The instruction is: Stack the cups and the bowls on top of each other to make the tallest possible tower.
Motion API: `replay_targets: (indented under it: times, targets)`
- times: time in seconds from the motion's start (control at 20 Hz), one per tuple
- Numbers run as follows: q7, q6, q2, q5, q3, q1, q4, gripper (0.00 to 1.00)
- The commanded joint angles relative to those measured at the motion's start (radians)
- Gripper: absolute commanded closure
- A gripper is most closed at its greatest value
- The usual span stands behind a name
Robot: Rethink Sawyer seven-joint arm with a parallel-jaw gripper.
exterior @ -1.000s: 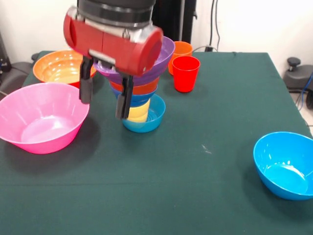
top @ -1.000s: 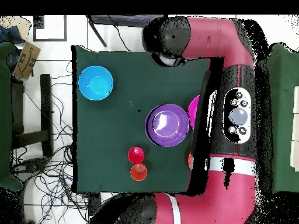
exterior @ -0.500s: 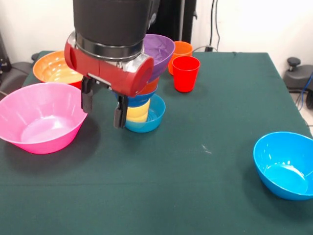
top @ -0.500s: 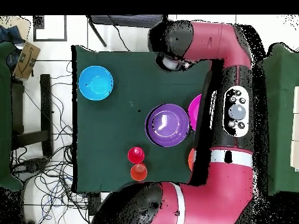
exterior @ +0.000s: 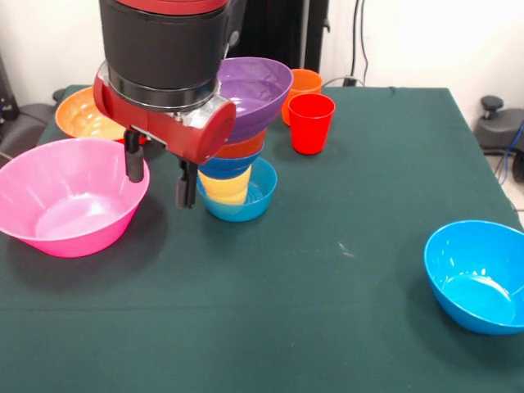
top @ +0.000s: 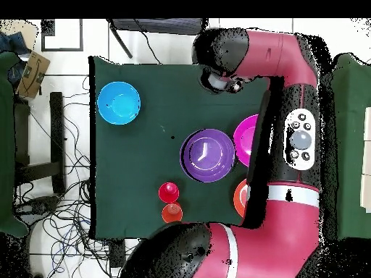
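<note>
Arm: gripper (exterior: 157,176) hangs in front of the pink bowl and the tower (exterior: 239,139).
Claw: released, empty.
Writing: none readable.

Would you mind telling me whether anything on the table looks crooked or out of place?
The tower leans: its purple bowl on top sits tilted, its rim higher toward the red cup. Nothing looks spilled or broken. The open gripper hangs empty in front of the tower and the pink bowl.

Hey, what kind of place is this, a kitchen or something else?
Probably a robotics lab, not a kitchen: a green-clothed table, loose cables on the floor, and a red robot arm over plastic bowls.
</note>
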Motion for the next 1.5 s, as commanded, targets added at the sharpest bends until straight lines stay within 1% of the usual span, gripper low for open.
replay_targets:
  times: [0.05,0.15,0.4,0.85,1.2,1.5]
  targets:
    - [-0.194,-0.082,-0.018,-0.008,0.024,-0.042,0.173,0.00]
    - [-0.186,-0.135,-0.026,-0.006,0.024,-0.050,0.227,0.00]
    - [-0.174,-0.213,-0.057,-0.005,0.024,-0.066,0.335,0.00]
    - [-0.165,-0.321,-0.079,-0.023,0.030,-0.103,0.469,0.00]
    - [-0.136,-0.429,-0.072,-0.055,0.021,-0.122,0.541,0.00]
    - [-0.146,-0.488,-0.049,-0.074,0.022,-0.146,0.556,0.00]
